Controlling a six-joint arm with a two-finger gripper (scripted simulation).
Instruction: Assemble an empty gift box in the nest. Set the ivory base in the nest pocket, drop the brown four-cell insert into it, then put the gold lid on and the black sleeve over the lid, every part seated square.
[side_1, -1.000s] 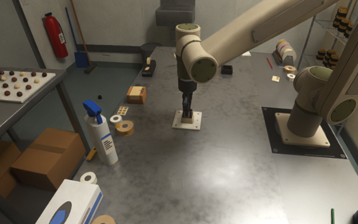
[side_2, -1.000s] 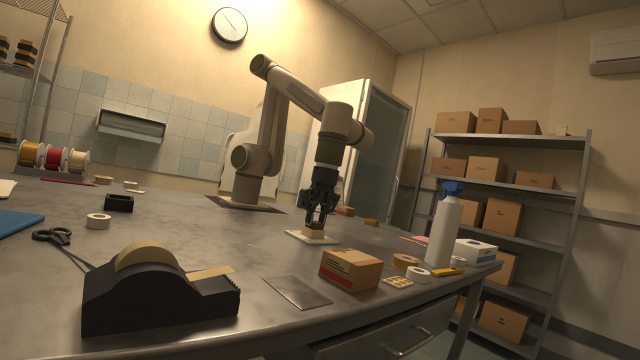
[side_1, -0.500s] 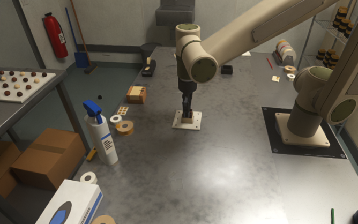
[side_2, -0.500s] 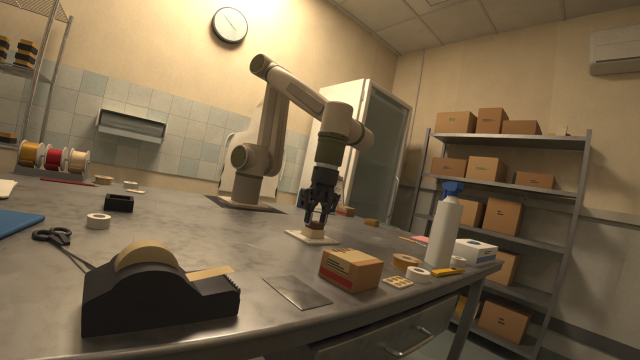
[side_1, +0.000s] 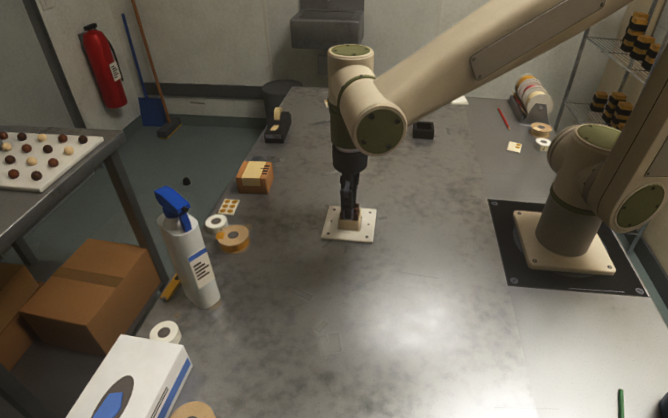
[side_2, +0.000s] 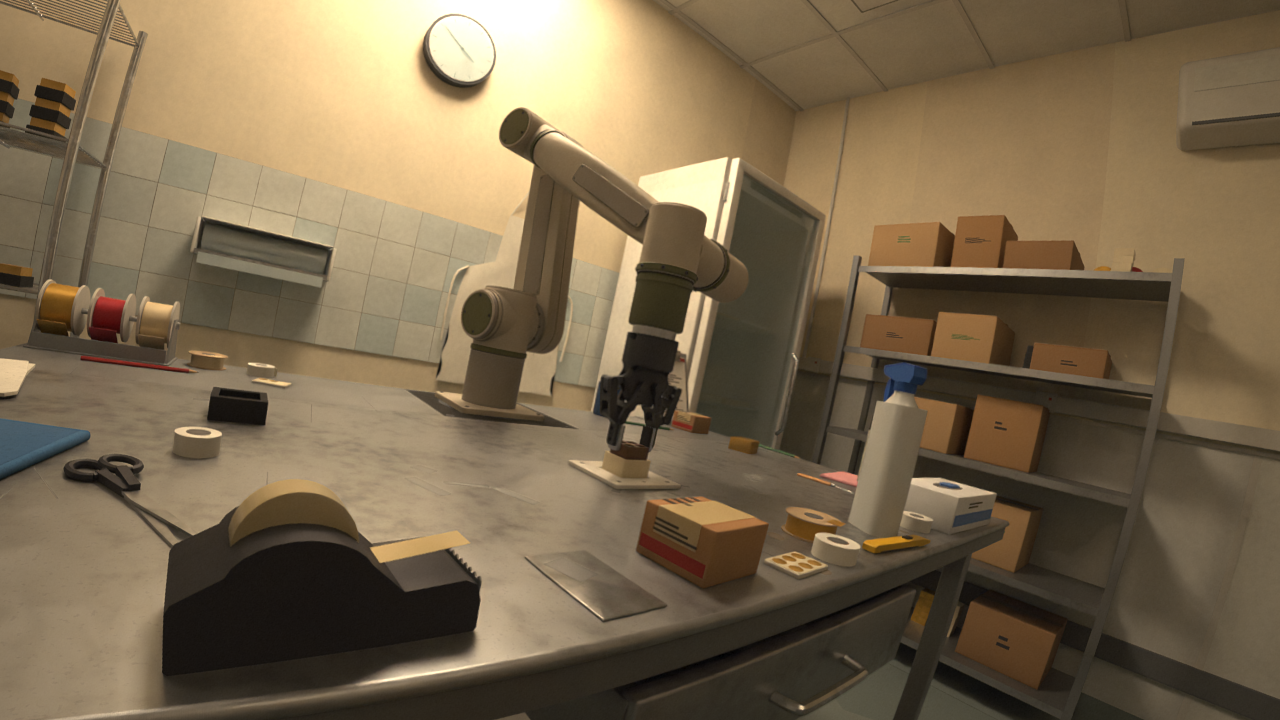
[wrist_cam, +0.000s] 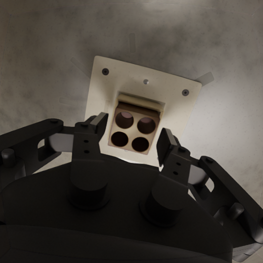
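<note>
The ivory base (side_2: 625, 464) is partly hidden by my fingers and the insert; it sits in the pocket of the white nest plate (side_1: 349, 225) at the table's centre. The brown four-cell insert (wrist_cam: 133, 131) rests in the base, its top standing above the rim. My gripper (wrist_cam: 132, 133) hangs straight over it, open and holding nothing, with a finger on either side of the insert. The black sleeve (side_1: 423, 130) lies on the far part of the table. A small gold-brown block (side_2: 743, 444), perhaps the lid, lies near the table edge by the fridge.
A small cardboard box (side_1: 254, 176) stands left of the nest, with tape rolls (side_1: 233, 238) and a spray bottle (side_1: 189, 255) nearer the table edge. A tape dispenser (side_1: 277, 125) stands further back. My arm's base (side_1: 565, 240) is to the right.
</note>
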